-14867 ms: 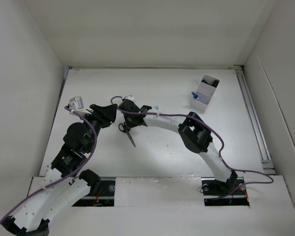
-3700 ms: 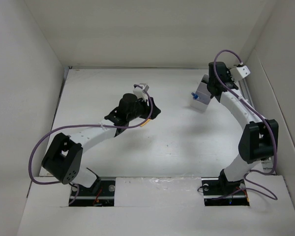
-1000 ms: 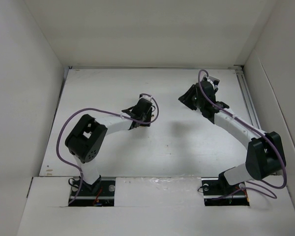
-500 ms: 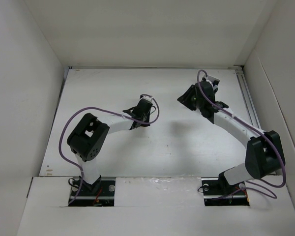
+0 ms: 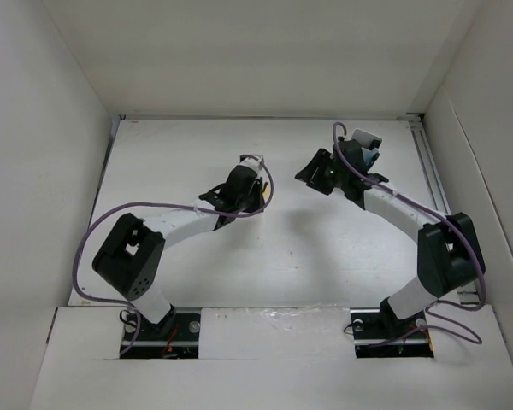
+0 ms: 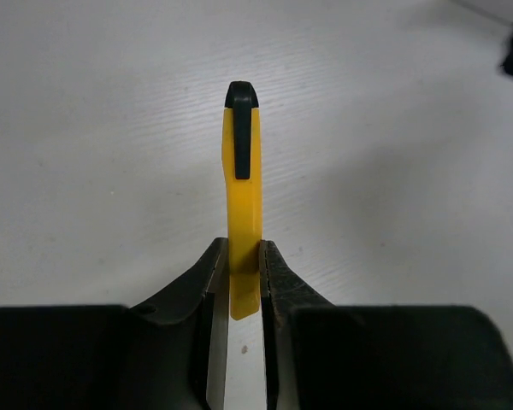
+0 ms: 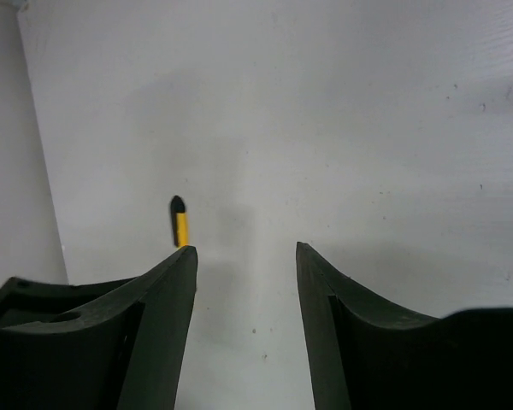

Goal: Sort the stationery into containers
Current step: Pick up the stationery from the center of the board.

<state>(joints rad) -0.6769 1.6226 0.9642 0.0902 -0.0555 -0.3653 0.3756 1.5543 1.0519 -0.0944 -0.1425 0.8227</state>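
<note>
1. White walls (image 5: 60, 128) box in the speck-marked white table (image 5: 154, 171).
2. Near the table's centre, the left gripper (image 6: 244, 256) pinches the short yellow pen-like stick (image 6: 242, 188), its black cap pointing to 12 o'clock.
3. At its 2 o'clock, the right gripper (image 7: 245, 249) hangs with fingers wide, nothing between them.

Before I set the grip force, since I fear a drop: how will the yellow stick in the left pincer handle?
Probably stiff: the yellow stick juts straight from the left pincer without drooping. Likely light, being slim and held by one end alone. Its smooth-looking plastic may pivot in that narrow grip. Its black clip may hinder rolling.
</note>
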